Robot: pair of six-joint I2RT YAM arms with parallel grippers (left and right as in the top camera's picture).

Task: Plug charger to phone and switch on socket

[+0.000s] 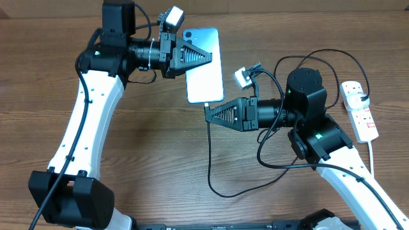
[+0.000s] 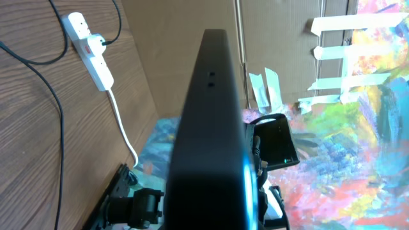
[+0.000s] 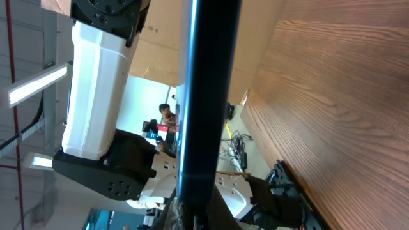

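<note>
The phone (image 1: 206,76) is held off the table, its light blue back facing up. My left gripper (image 1: 206,56) is shut on its side edge. My right gripper (image 1: 208,114) is shut on the charger's connector tip (image 1: 208,105), right at the phone's near end. The black cable (image 1: 210,160) hangs from there and loops back to the white socket strip (image 1: 359,114) at the right, where its plug end (image 1: 362,98) sits. The left wrist view shows the phone edge-on (image 2: 211,128) and the strip (image 2: 89,54). The right wrist view shows the phone's dark edge (image 3: 204,96).
The strip's white cord (image 1: 371,156) runs toward the front right edge. Slack black cable loops on the wood (image 1: 220,190) between the arms. Brown cardboard walls stand behind the table (image 1: 287,6).
</note>
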